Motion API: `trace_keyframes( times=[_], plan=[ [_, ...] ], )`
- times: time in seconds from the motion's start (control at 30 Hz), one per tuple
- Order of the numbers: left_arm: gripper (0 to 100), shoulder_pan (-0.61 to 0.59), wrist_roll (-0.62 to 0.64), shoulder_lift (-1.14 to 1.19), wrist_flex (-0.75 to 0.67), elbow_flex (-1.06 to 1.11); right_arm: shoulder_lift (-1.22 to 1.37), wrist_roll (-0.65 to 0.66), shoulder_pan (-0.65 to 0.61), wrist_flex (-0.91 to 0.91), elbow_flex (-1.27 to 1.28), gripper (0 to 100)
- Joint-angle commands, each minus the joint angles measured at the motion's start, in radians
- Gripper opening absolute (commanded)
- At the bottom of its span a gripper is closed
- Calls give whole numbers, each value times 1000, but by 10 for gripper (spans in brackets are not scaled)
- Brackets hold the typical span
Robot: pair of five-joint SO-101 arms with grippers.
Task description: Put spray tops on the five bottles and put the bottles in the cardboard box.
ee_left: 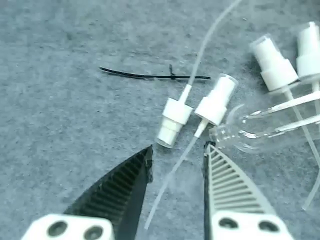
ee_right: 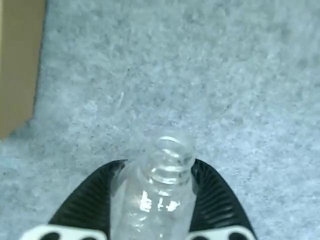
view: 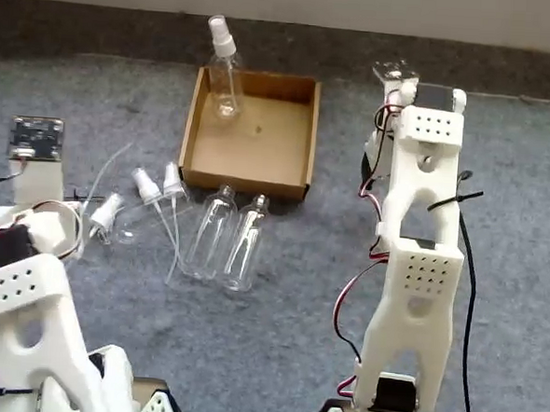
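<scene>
High view, cardboard box (view: 247, 180): open and low-walled, on the grey carpet (view: 509, 192) at the far middle
High view, capped bottle (view: 226, 77): spray top fitted, inside the box at the far corner on the left arm's side; its top reaches past the far wall; leaning or flat cannot be told
High view, uncapped pair: first uncapped bottle (view: 209, 230) and second uncapped bottle (view: 246, 242) lie side by side just in front of the box, necks toward it
High view, loose spray tops (view: 146, 186): on the carpet beside the pair, outside the box
High view, arms: left arm (view: 20, 288) near the tops; right arm (view: 421, 224) stretched out beside the box

Left wrist view, left gripper (ee_left: 177, 150): jaws apart, gripping nothing; a thin tube (ee_left: 170, 175) crosses the gap
Left wrist view, spray tops: two lie just beyond the fingertips, just beside each other; two more lie farther off
Left wrist view, bottle by the tops (ee_left: 260, 131): uncapped, on its side, neck just beside one fingertip; tubes of the farther tops lie across it
Left wrist view, cable tie (ee_left: 150, 76): black, flat on the carpet beyond the tops

Right wrist view, right gripper (ee_right: 157, 166): jaws clamped on the held bottle (ee_right: 169, 152)
Right wrist view, held bottle: clear, no top, open neck past the fingertips, over carpet, outside the box wall seen at the edge
</scene>
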Motion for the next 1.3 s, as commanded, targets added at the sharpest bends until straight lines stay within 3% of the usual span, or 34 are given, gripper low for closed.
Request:
trace_keyframes(
  times=[0.0,0.2,0.53,0.67,1.0,1.27],
  plan=[
    [165,-125,-49,56,15,-134,-24,40,-1,21,1,3],
    [165,-177,-80,346,-28,-202,-24,41,31,21,50,3],
    [165,-97,-69,711,-29,-449,-25,124,58,21,116,3],
    [165,-47,69,763,-28,-559,-25,126,64,21,116,3],
    [164,275,516,935,78,-912,-25,123,68,21,114,3],
    [165,309,664,1213,181,-1067,-24,130,68,21,110,3]
  ],
)
